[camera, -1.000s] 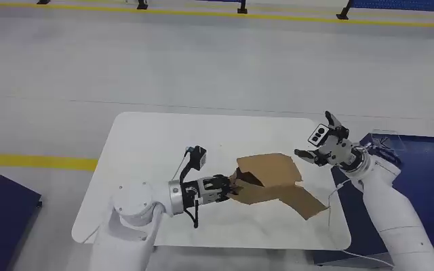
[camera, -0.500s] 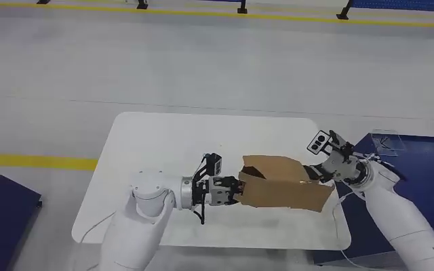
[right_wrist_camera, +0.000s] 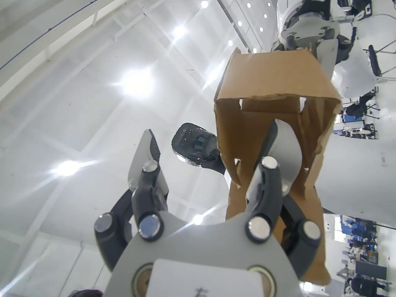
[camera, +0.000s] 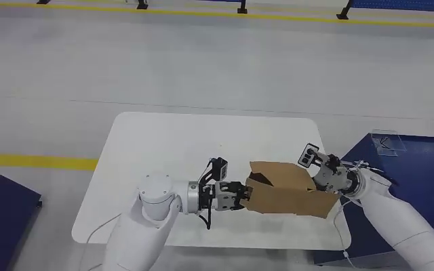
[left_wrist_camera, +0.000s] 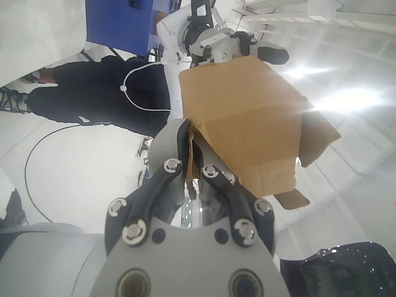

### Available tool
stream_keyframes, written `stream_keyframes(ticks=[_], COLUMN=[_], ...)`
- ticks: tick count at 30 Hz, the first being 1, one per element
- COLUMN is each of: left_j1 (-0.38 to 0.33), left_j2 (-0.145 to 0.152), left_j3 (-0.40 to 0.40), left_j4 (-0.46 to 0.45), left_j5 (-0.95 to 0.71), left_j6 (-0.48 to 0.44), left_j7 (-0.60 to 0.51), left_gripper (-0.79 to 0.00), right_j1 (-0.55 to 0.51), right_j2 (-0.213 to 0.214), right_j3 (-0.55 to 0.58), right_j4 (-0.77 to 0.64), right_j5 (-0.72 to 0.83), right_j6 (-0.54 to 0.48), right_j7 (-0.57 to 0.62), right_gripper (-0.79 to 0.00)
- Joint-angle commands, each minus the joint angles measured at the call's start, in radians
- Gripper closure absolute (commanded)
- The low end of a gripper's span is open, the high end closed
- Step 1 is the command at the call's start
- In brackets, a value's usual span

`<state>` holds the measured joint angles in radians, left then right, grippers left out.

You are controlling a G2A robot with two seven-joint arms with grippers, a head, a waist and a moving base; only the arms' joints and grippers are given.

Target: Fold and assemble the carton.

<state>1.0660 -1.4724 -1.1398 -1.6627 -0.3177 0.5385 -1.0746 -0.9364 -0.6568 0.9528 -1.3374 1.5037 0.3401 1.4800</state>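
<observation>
- One brown corrugated-cardboard carton (camera: 288,193) is found over the near right part of the white round-cornered desk (camera: 169,142), between the two arms. It is held clear of the surface.
- Change noted: a second ago the carton was slumped, with one panel sticking out in the air. It is now squared into an open-ended rectangular sleeve and has been carried toward the right arm.
- The left tool (left_wrist_camera: 189,146) is closed tightly on a flap edge at one end of the carton.
- The right tool (right_wrist_camera: 213,137), formerly raised and apart from the carton, is now set at the opposite end. Its jaws are spread wide, one finger inside the sleeve and the other outside its wall, and nothing is clamped.
- Judgement: the body is regarded as erected. The end flaps are not yet folded, so closing is outstanding.
- Count: one carton, two tools, one desk.
</observation>
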Motion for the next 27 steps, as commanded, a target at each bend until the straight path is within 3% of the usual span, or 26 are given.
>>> stream_keyframes(ticks=[1,4,6,9,11,12,15,17,20,21,27], left_j1=[-0.003,-0.009,-0.009,-0.012,-0.016,-0.017,-0.022,-0.026,-0.029,-0.029,-0.008], left_j2=[0.003,0.008,0.011,0.017,0.020,0.022,0.027,0.030,0.035,0.037,0.061], left_j3=[0.007,0.023,0.028,0.032,0.035,0.036,0.041,0.045,0.049,0.050,0.009], left_j4=[0.007,0.005,0.000,-0.005,-0.006,-0.005,-0.002,0.000,0.001,0.000,-0.040], left_j5=[-0.003,0.017,0.017,0.020,0.019,0.017,0.012,0.008,0.004,0.003,0.053], left_j6=[0.000,0.007,0.012,0.031,0.042,0.045,0.055,0.058,0.058,0.059,0.073], left_j7=[0.001,0.016,0.024,0.031,0.031,0.031,0.031,0.031,0.032,0.031,0.046], left_gripper=[0.000,0.000,0.000,0.000,0.000,0.000,0.000,0.000,-0.025,-0.767,-0.785], right_j1=[0.006,0.015,0.026,0.037,0.046,0.049,0.059,0.066,0.078,0.079,0.080], right_j2=[0.007,0.017,0.024,0.031,0.034,0.035,0.037,0.038,0.037,0.036,0.034], right_j3=[-0.015,-0.040,-0.049,-0.065,-0.074,-0.078,-0.091,-0.100,-0.109,-0.115,-0.121], right_j4=[0.000,-0.010,-0.008,-0.008,-0.007,-0.007,-0.010,-0.011,-0.004,-0.002,-0.001], right_j5=[-0.001,0.009,-0.007,-0.026,-0.038,-0.041,-0.048,-0.053,-0.070,-0.068,-0.050], right_j6=[-0.009,-0.003,-0.002,-0.001,-0.001,-0.001,0.006,0.011,0.015,0.022,0.035], right_j7=[0.010,0.003,0.002,0.002,0.001,0.001,-0.006,-0.011,-0.015,-0.021,-0.034], right_gripper=[-0.606,-0.529,-0.351,-0.225,-0.068,-0.046,-0.086,-0.009,0.000,0.000,0.000])
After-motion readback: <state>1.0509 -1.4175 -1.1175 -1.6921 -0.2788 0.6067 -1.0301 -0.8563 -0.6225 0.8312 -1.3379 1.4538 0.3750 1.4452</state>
